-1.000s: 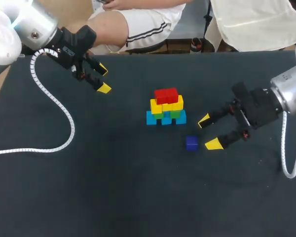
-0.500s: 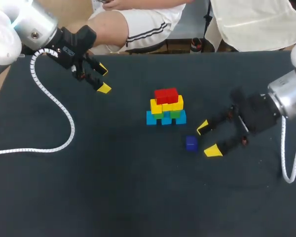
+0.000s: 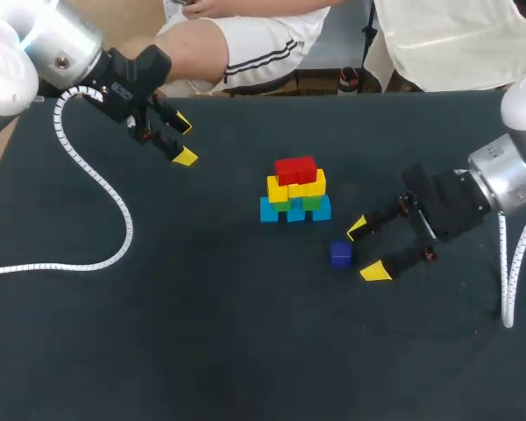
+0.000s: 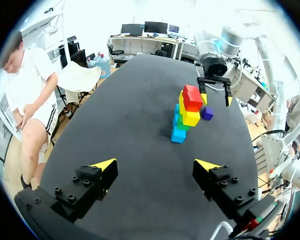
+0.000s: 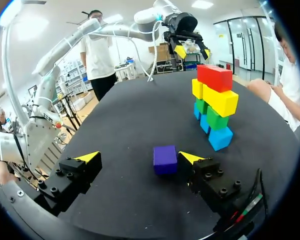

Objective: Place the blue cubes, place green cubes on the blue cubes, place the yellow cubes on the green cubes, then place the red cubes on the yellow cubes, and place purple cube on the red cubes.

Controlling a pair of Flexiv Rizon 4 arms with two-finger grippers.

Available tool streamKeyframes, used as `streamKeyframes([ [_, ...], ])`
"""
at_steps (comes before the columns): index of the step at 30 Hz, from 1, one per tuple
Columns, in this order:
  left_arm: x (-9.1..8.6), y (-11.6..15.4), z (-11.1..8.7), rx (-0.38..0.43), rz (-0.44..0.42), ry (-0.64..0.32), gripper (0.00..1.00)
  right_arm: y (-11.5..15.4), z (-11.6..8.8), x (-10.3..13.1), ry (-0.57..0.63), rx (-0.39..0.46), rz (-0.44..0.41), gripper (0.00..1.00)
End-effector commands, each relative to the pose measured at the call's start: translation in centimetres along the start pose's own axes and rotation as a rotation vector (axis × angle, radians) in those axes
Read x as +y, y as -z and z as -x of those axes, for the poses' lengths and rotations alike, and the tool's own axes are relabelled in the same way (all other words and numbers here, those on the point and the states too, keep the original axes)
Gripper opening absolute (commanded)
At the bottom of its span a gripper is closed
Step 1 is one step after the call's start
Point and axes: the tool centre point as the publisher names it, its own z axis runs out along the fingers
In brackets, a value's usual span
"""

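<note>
Purple cube just ahead of wide-spread jaws, right arm low

A small stepped tower stands just above the middle of the head view, slightly right of centre. Its base is a row of light blue cubes resting flat on the dark table. Green cubes sit on these, largely hidden from above. Yellow cubes lie over the green, and red cubes form the top. The purple cube sits alone on the table, flat on one face, below and right of the tower, near it but apart.
</note>
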Motion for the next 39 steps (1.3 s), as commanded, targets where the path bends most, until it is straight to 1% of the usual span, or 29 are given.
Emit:
streamKeyframes([
  [1,0.0,0.0,-0.1,-0.002,0.001,-0.003,1.0,-0.7,-0.1,-1.1,0.019,0.003,0.01,1.0],
  [11,0.0,0.0,-0.1,-0.002,0.001,-0.003,1.0,-0.9,-0.3,-1.4,0.078,0.028,-0.002,1.0],
  [20,0.0,0.0,-0.1,-0.002,0.001,-0.003,1.0,-1.9,-0.3,-1.6,0.091,0.051,-0.002,1.0],
  [33,0.0,0.0,-0.1,-0.002,0.001,-0.003,1.0,-2.0,-0.5,-2.1,0.101,0.079,-0.014,1.0],
  [34,0.0,0.0,-0.1,-0.002,0.001,-0.003,1.0,-2.0,-0.5,-2.1,0.1,0.082,-0.017,0.89],
  [35,0.0,0.0,-0.1,-0.002,0.001,-0.003,1.0,-2.0,-0.5,-2.1,0.098,0.084,-0.019,0.81],
  [36,0.0,0.0,-0.1,-0.002,0.001,-0.003,1.0,-2.0,-0.5,-2.1,0.097,0.086,-0.022,0.76],
  [37,0.0,0.0,-0.1,-0.002,0.001,-0.003,1.0,-2.0,-0.5,-2.2,0.095,0.09,-0.026,0.66],
  [38,0.0,0.0,-0.1,-0.002,0.001,-0.003,1.0,-2.0,-0.5,-2.2,0.093,0.093,-0.028,0.62],
  [39,0.0,0.0,-0.1,-0.002,0.001,-0.003,1.0,-2.1,-0.5,-2.2,0.09,0.096,-0.031,0.55],
])
